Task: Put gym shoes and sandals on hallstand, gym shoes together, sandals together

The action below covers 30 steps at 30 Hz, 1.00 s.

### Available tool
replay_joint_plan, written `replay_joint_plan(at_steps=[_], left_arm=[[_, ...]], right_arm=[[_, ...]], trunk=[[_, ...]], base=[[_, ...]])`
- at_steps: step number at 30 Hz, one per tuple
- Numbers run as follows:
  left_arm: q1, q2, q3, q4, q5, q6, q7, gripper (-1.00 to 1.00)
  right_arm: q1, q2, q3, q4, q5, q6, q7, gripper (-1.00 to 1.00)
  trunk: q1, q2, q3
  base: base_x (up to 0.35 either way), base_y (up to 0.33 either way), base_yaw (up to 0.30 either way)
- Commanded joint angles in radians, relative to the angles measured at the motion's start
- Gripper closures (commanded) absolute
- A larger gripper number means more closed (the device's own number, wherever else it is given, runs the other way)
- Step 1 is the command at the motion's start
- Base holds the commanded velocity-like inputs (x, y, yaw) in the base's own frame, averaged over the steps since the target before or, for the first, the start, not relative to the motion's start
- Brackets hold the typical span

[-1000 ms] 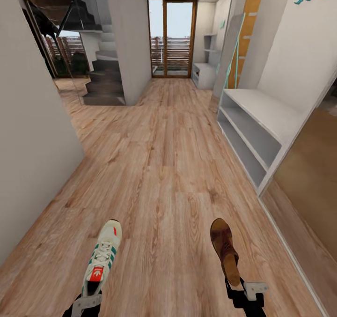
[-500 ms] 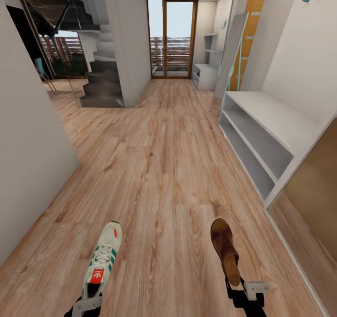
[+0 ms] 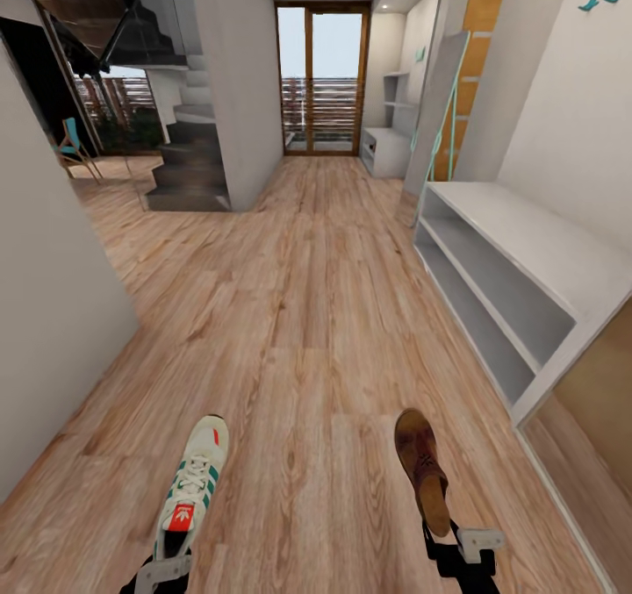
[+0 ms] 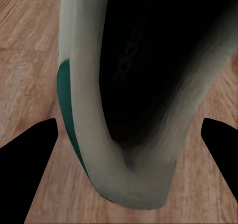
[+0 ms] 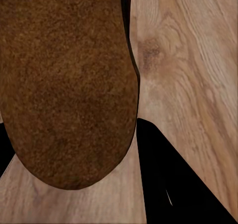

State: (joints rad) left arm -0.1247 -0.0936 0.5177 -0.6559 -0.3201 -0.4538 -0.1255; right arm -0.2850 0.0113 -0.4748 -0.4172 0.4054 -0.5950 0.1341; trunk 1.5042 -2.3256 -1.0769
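The corridor floor (image 3: pixel 298 313) runs in light wood-grain planks toward a glazed door (image 3: pixel 321 76) at the far end. Along the right wall stands a plain pale-grey two-tier bench (image 3: pixel 518 278), both of its tiers bare. Further down on the same side, just beside the door, is a pale-grey unit with upper shelves (image 3: pixel 391 133), probably the hallstand, though it is too small in the head view to be sure. A dark staircase (image 3: pixel 189 160) rises on the left, behind a grey wall (image 3: pixel 44 313).

Low in the head view, one gym shoe (image 3: pixel 191 487) points forward, its heel at the left gripper (image 3: pixel 163 569). In the left wrist view the shoe's (image 4: pixel 129 95) heel and dark opening sit between the two black fingertips (image 4: pixel 27 164), which stand wide either side of it; whether they actually press it cannot be told.

One sandal (image 3: pixel 422 467) also points forward, its heel end at the right gripper (image 3: pixel 458 548). In the right wrist view its brown surface (image 5: pixel 69 85) lies against a dark finger (image 5: pixel 168 179), but the grip itself is not visible.
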Motion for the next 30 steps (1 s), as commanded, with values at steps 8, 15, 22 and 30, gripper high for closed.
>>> replay_joint_plan(at_steps=[8, 15, 22, 30], left_arm=[[-0.001, -0.001, 0.008, 0.000, -0.005, -0.003, -0.010, 1.00], [-0.001, -0.001, 0.008, 0.001, -0.005, -0.003, -0.010, 1.00], [-0.001, -0.001, 0.008, 0.001, -0.005, -0.003, -0.010, 1.00], [-0.001, -0.001, 0.008, 0.001, -0.005, -0.003, -0.010, 1.00]], right_arm=[[0.000, 0.003, -0.008, -0.002, -0.007, -0.003, 0.008, 1.00], [-0.001, 0.001, -0.008, -0.002, -0.003, -0.001, 0.015, 1.00], [0.000, -0.003, -0.008, -0.001, -0.006, 0.001, 0.015, 1.00], [0.000, -0.002, -0.010, 0.001, -0.007, 0.002, 0.015, 1.00]], trunk=[[0.000, 0.000, 0.012], [0.000, 0.000, 0.022], [0.000, 0.000, 0.033], [0.000, 0.000, 0.046]], base=[[0.334, 0.000, 0.000], [0.335, 0.000, 0.000], [0.334, 0.000, -0.011], [0.334, 0.000, -0.105]])
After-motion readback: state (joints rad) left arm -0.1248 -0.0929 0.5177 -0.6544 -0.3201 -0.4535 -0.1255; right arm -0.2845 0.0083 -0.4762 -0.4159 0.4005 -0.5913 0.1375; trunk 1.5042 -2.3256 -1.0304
